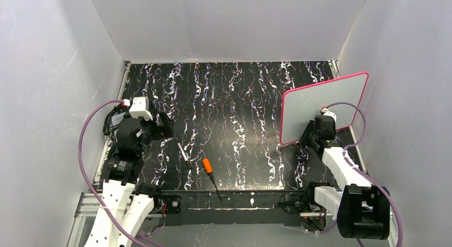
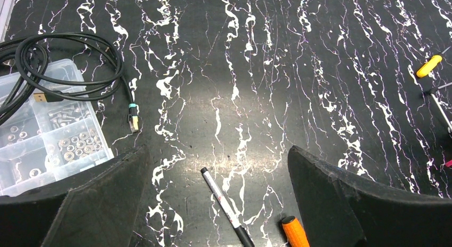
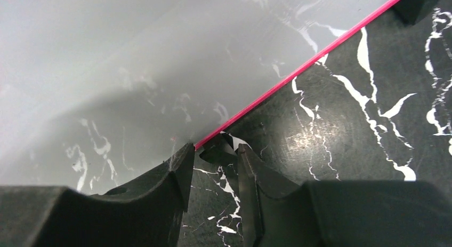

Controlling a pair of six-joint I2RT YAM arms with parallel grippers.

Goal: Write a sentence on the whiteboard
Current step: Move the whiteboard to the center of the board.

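The whiteboard (image 1: pixel 322 108) with its pink-red frame stands tilted up at the right of the table. Its grey face shows no writing, so the sentence is not in view. My right gripper (image 1: pixel 308 136) is at the board's lower edge. In the right wrist view the gripper (image 3: pixel 214 152) is closing on the board's black foot (image 3: pixel 218 151), beside the pink edge (image 3: pixel 298 71). My left gripper (image 1: pixel 162 125) is open and empty, held above the table. A thin black-and-white marker (image 2: pixel 224 204) lies on the table between and below its fingers (image 2: pixel 330 188); it also shows in the top view (image 1: pixel 184 155).
An orange-handled screwdriver (image 1: pixel 209 168) lies beside the marker, also seen from the left wrist (image 2: pixel 295 232). A clear parts box (image 2: pixel 48 124) with a coiled black cable (image 2: pixel 69 71) sits at the left. A yellow-handled tool (image 2: pixel 429 65) lies far right. White walls enclose the table.
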